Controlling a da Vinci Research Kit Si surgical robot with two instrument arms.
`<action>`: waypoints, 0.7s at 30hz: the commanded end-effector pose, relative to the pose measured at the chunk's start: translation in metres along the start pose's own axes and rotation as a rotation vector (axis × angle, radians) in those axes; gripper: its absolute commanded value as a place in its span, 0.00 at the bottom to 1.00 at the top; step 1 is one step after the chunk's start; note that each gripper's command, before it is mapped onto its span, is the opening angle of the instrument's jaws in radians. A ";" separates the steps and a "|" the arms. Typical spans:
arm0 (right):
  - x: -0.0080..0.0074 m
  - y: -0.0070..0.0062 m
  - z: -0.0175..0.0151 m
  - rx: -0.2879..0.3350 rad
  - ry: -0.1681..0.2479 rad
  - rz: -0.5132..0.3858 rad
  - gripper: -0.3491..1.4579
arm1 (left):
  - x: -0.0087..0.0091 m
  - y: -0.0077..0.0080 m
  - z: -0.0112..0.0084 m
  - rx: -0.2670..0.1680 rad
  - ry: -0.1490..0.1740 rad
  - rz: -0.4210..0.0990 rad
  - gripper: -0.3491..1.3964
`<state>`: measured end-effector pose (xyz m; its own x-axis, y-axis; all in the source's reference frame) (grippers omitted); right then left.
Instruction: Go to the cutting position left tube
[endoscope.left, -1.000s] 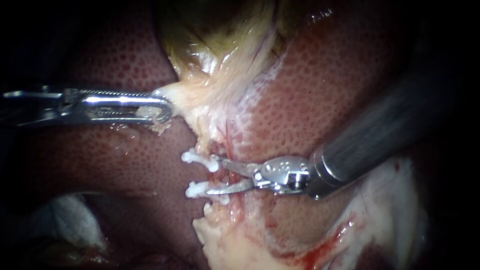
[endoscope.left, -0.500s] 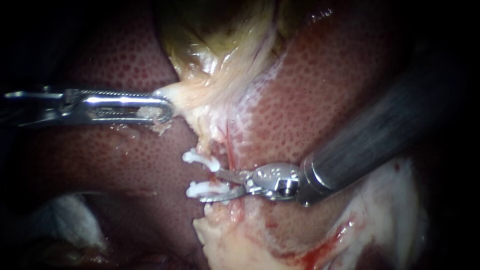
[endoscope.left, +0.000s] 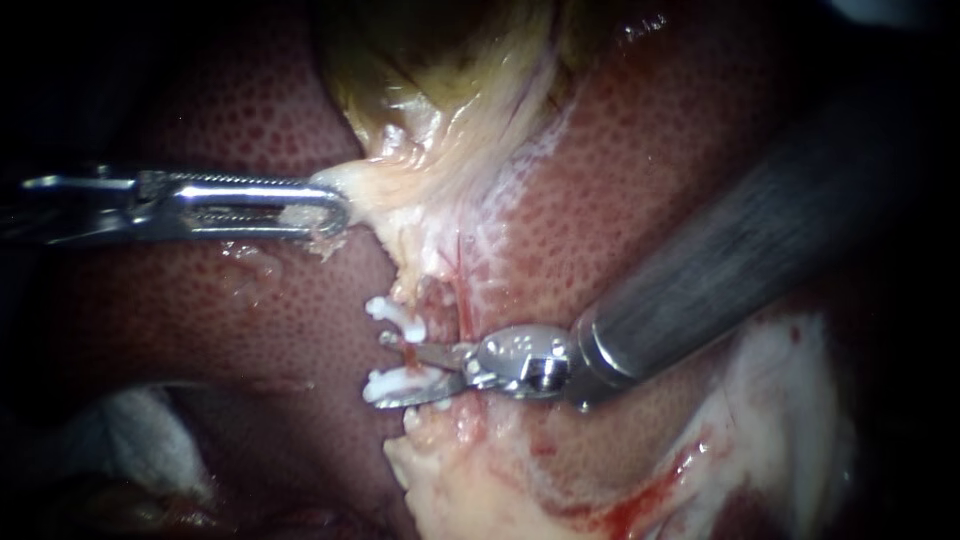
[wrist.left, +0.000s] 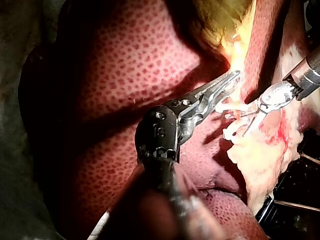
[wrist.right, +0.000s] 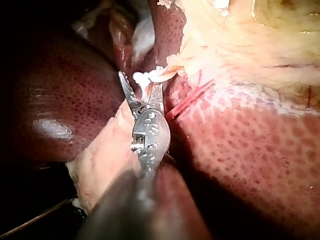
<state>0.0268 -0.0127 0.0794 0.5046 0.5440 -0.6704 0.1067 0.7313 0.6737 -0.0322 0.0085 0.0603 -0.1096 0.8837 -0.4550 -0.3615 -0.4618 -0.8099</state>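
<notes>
In the endoscope view my left instrument (endoscope.left: 325, 208) comes in level from the left, its jaws shut on the pale lower end of the gallbladder (endoscope.left: 440, 110), holding it taut. Below hangs the left tube (endoscope.left: 430, 300), bearing an upper white clip (endoscope.left: 395, 315) and a lower white clip (endoscope.left: 398, 383). My right instrument (endoscope.left: 383, 370) has thin blades, open, reaching between the two clips with the tube's reddish stretch between them; the lower blade lies along the lower clip. In the right wrist view the open blades (wrist.right: 141, 82) flank a white clip (wrist.right: 148, 76). The left wrist view shows its jaws (wrist.left: 227, 82) on pale tissue.
Mottled red liver (endoscope.left: 650, 200) surrounds the site on both sides. A thin red tube (endoscope.left: 462, 285) runs just right of the clipped one. Pale fatty tissue with blood (endoscope.left: 480, 480) lies below the clips. White gauze (endoscope.left: 130, 440) sits at the lower left.
My right instrument has slid leftward, so its open blades now reach past the tube between the two clips. My left instrument and the held tissue have risen slightly.
</notes>
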 end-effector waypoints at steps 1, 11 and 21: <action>0.0001 0.0001 0.0001 -0.001 0.007 0.009 0.95 | 0.0000 0.0000 0.0000 0.001 0.000 0.001 0.00; 0.0008 0.0008 0.0013 0.005 0.035 0.057 0.88 | -0.0001 0.0001 0.0002 0.003 0.001 0.001 0.00; 0.0012 0.0018 0.0021 -0.007 0.065 0.075 0.88 | -0.0001 0.0003 0.0003 0.004 0.002 0.001 0.00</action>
<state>0.0294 -0.0116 0.0805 0.4542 0.6230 -0.6369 0.0632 0.6906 0.7205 -0.0325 0.0082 0.0602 -0.1081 0.8832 -0.4564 -0.3656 -0.4623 -0.8079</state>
